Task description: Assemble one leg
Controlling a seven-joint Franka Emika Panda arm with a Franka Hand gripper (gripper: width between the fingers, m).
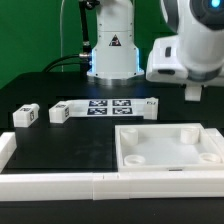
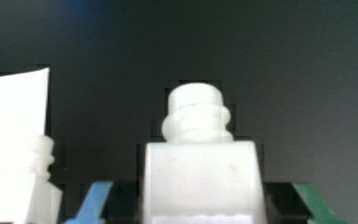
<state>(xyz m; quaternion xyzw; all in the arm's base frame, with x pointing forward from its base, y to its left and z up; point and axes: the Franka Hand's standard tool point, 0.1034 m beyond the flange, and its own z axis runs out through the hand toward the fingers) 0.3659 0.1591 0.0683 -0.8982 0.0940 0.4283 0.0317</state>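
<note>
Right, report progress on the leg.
Done: nothing yet; the visible sockets of the tabletop look empty. In hand: one leg sits between the fingers of the gripper in the wrist view, grip unclear. Left: carry it to a socket and screw it in.

leg (image 1: pixel 25 116): 2 counted; one shown between the jaws in the wrist view, a second leg at the left of that view
tabletop (image 1: pixel 170 150): 1 counted
marker board (image 1: pixel 108 107): 1 counted
tags on the marker board: 4 counted
arm (image 1: pixel 190 45): 1 counted
jaws: 2 counted
</note>
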